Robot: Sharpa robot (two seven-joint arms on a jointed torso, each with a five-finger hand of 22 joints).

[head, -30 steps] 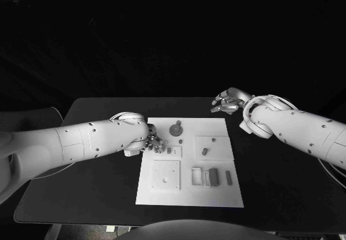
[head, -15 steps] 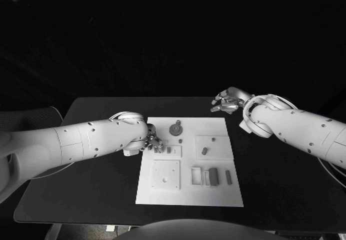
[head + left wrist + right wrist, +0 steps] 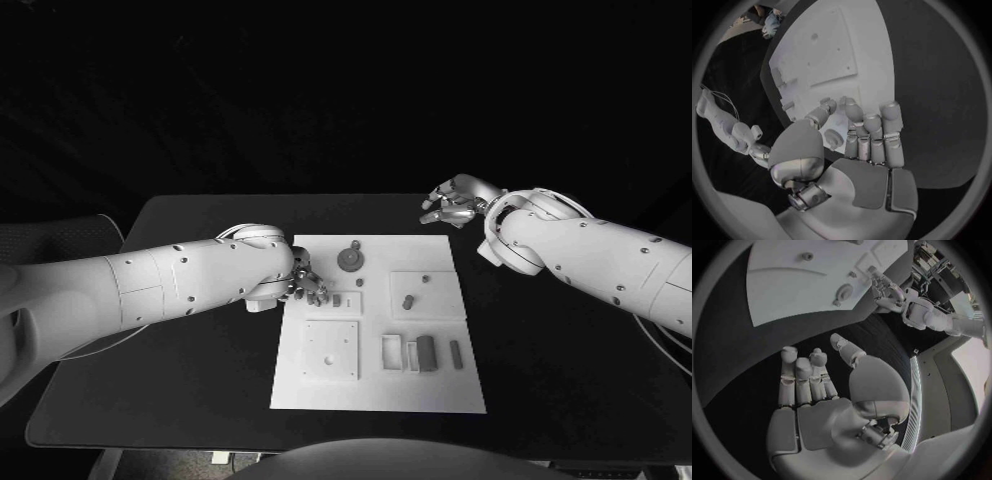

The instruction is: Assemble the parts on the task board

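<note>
The white task board [image 3: 325, 390] lies in the middle of the black table. On it are a round grey part [image 3: 351, 260], a small peg [image 3: 408, 301] on a raised square, and dark bars [image 3: 426, 351] near the right side. My left hand [image 3: 300, 285] hovers at the board's left edge beside a small upright part [image 3: 336, 299]. In the left wrist view its fingers [image 3: 873, 135] are stretched over the board [image 3: 829, 50] and hold nothing. My right hand [image 3: 457, 203] hangs over bare table beyond the board's far right corner. Its fingers [image 3: 804, 375] are spread and hold nothing.
A square white plate [image 3: 330, 349] sits on the board's near left part, with a white frame [image 3: 392, 351] beside the bars. Black table [image 3: 562, 360] surrounds the board on every side. The right wrist view shows the round part [image 3: 844, 291] and my left hand [image 3: 886, 290].
</note>
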